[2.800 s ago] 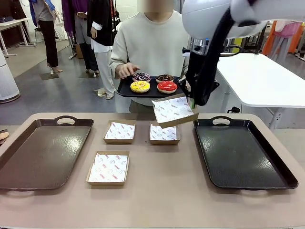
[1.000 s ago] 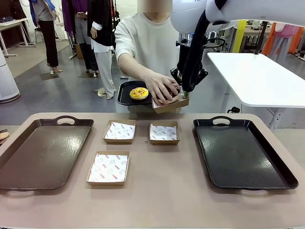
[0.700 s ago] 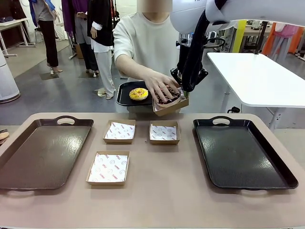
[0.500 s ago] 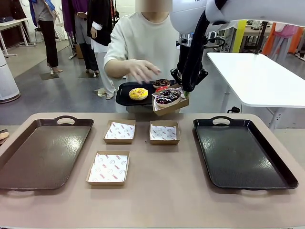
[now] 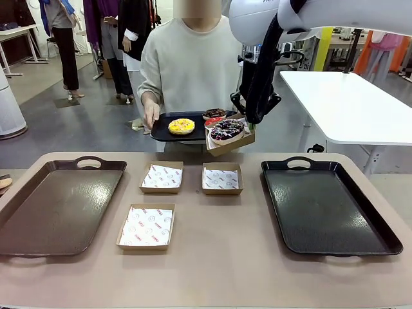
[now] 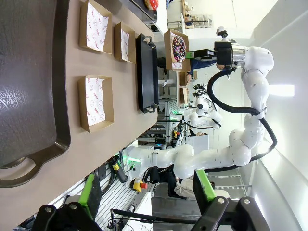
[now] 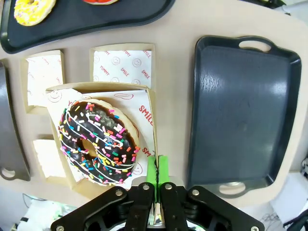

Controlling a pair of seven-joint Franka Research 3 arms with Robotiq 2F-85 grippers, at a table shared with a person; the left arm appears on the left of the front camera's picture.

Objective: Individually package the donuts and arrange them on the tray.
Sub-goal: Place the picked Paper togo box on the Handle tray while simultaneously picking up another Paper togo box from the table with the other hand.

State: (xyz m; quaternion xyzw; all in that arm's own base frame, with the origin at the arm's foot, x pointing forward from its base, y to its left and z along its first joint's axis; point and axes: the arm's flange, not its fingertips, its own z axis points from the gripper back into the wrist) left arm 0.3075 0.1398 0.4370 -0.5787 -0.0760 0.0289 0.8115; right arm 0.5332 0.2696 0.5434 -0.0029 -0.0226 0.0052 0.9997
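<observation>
Right gripper [image 7: 157, 166]: green pads pinched flat on the side wall of a paper-lined carton [image 7: 144, 103], with only that wall between them. The carton hangs in the air, tilted. The sprinkle donut [image 7: 98, 142], dark icing with coloured sprinkles, lies inside it, at 10 o'clock from the pads in the wrist view.

Front view, 12 o'clock = the person's side. The held carton is at 7 o'clock just below the gripper, past the table's far edge. At 9 o'clock from it is the black serving tray [image 5: 193, 136], whose right end runs behind the carton. Can't tell if they touch.

On the serving tray:
- yellow donut [image 5: 181, 126], toward the left
- nut donut [image 5: 214, 114], at the far edge
- red donut [image 5: 213, 121], mostly hidden behind the carton

The person's hand [image 5: 152, 116] grips the serving tray's left end.

On the table, at 6 o'clock from the held carton, a second carton [image 5: 222, 179] shows its printed liner. A third carton [image 5: 161, 177] is just beside it at 9 o'clock. A fourth carton [image 5: 147, 226] is at 6 o'clock from the third, nearer the robot. The left tray [image 5: 58, 206] is at 9 o'clock from the cartons and the right tray [image 5: 328, 206] at 3 o'clock. Both lie flat, with handles at 12 o'clock.

Left gripper [image 6: 147, 188]: jaws wide apart, nothing between the pads [image 6: 90, 190]. It is off the table's left end, well apart from the cartons, looking across the table.
</observation>
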